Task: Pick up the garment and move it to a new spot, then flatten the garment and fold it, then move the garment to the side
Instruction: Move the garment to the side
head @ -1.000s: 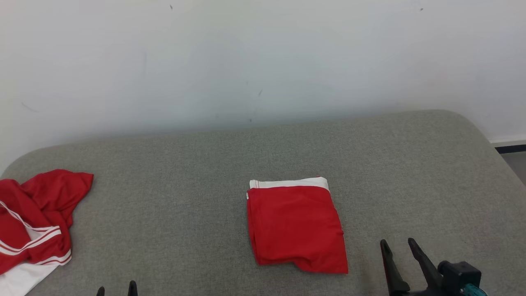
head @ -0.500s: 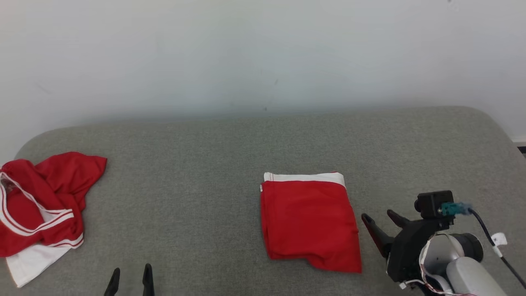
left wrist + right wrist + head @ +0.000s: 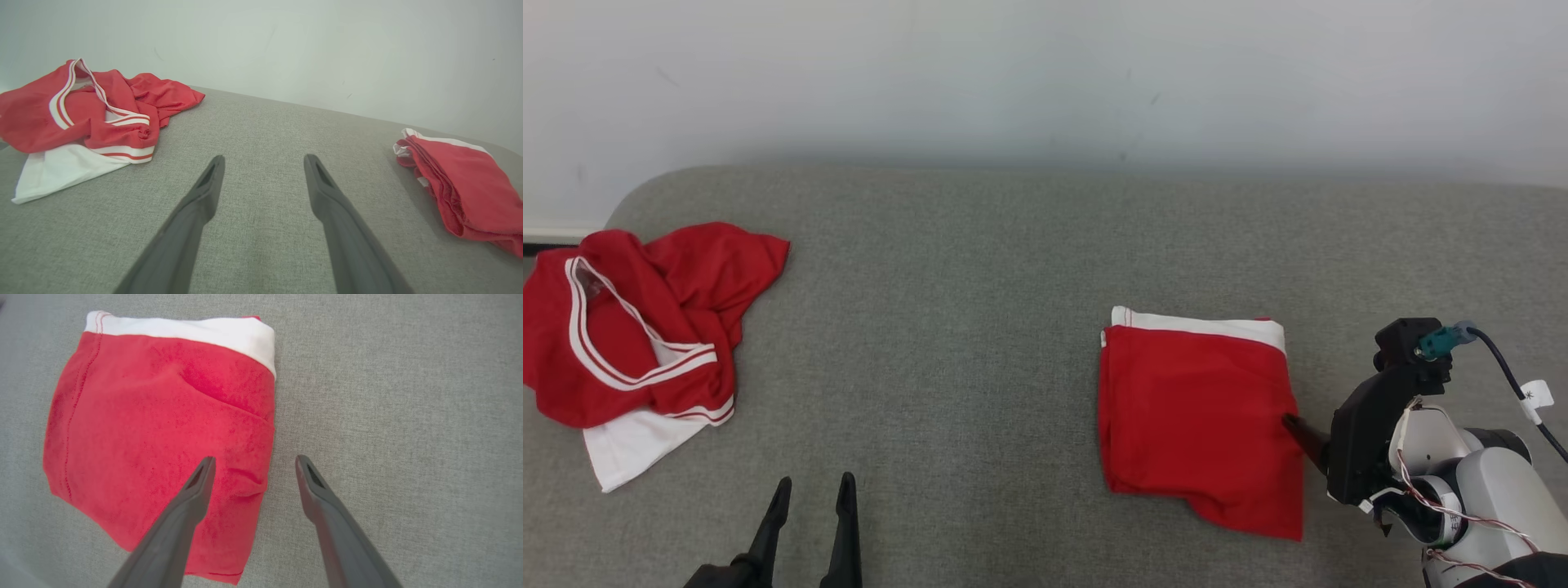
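The folded garment point(image 3: 1196, 416), red with a white band along its far edge, is lying flat on the grey cushion point(image 3: 964, 327). Just to its right, the right gripper point(image 3: 1298, 429) is pointing one dark finger at its right edge; whether they are touching is unclear. Well to its left and nearer the camera, the left gripper point(image 3: 815, 483) is holding its fingers apart. Far to its left, a crumpled red-and-white garment point(image 3: 637, 335) is lying near the cushion's end.
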You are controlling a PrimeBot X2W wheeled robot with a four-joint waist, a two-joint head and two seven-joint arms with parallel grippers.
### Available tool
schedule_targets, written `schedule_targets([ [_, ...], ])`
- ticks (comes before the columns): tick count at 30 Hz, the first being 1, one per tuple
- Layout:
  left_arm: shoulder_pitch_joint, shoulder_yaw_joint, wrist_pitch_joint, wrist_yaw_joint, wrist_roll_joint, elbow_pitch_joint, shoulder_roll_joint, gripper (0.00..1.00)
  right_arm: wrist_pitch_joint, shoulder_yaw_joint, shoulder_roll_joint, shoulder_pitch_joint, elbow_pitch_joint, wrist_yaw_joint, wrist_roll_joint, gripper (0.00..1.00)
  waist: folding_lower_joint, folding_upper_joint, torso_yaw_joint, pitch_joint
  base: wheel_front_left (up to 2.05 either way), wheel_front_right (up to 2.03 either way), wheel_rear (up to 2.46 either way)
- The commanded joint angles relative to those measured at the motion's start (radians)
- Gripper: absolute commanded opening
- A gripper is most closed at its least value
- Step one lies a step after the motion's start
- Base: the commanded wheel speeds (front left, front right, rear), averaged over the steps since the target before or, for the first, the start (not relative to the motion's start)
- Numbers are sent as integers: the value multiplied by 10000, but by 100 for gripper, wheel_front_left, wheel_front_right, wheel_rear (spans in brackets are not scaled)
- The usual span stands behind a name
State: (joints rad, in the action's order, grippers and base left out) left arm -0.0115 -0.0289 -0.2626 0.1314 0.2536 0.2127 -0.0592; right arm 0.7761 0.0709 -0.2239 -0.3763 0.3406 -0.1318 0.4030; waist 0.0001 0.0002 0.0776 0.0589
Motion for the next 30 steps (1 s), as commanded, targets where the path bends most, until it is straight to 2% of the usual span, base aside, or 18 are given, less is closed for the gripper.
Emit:
schedule_targets([
  [1,167,-45,-32,-17,-32,-31,34,100,89,-103,50,-61,43,22,-135,100,-1,-2,451,480,0,0,0],
  [9,554,-306,-32,-17,30,-45,71,100,515,-969,550,-122,273,22,-1033,100,-1,-2,830,1157,0,0,0],
  [18,824,-477,-32,-17,140,59,88,100,855,-1232,956,61,709,22,-1512,100,-1,-2,1038,1550,0,0,0],
  [20,830,-487,-32,-16,134,55,91,100,1001,-1156,996,114,747,22,-1562,25,-1,-2,1039,1559,0,0,0],
  [21,824,-479,-32,-16,126,53,89,100,1046,-1093,981,129,724,22,-1597,4,-1,-2,1031,1555,0,0,0],
  [22,816,-472,-32,-16,117,48,90,100,1071,-1034,926,130,676,22,-1612,0,-1,-2,1015,1550,0,0,0],
  [30,838,-447,-32,-16,159,-133,92,100,1205,-358,105,-256,-5,27,-1713,0,-1,-2,523,1627,0,0,0],
])
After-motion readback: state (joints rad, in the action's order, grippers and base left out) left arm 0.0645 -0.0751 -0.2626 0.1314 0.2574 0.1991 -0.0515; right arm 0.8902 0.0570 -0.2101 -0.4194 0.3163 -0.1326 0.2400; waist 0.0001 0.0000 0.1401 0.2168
